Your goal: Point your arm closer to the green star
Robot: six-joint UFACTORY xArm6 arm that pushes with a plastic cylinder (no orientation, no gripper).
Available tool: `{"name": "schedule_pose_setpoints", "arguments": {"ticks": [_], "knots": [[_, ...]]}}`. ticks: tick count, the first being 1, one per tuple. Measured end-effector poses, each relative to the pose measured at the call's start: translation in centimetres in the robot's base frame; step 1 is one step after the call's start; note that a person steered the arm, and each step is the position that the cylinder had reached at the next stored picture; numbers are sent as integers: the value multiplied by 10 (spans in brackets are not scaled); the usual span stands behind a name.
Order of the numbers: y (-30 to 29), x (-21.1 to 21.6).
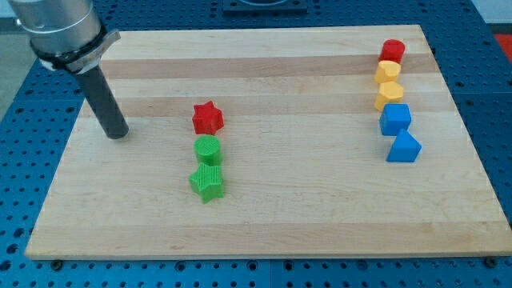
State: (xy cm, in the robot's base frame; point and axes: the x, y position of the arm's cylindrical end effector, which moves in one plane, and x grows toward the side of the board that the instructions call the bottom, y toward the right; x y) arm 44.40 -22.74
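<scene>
The green star (pixel 207 183) lies on the wooden board (pixel 288 216), left of the middle and toward the view's bottom. A green round block (pixel 207 150) touches it just above, and a red star (pixel 208 118) sits above that. My tip (pixel 117 133) rests on the board near its left edge, well to the left of the green star and a little higher in the view, apart from every block.
At the view's right stands a column of blocks: a red one (pixel 393 50) at the top, two yellow ones (pixel 388 71) (pixel 389 94), a blue cube (pixel 395 118) and a blue wedge-like block (pixel 404 147). A blue perforated table (pixel 24 160) surrounds the board.
</scene>
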Motion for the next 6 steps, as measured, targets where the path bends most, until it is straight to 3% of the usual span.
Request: {"name": "schedule_pose_setpoints", "arguments": {"ticks": [1,3,6], "knots": [[0,0],[30,62],[64,93]]}}
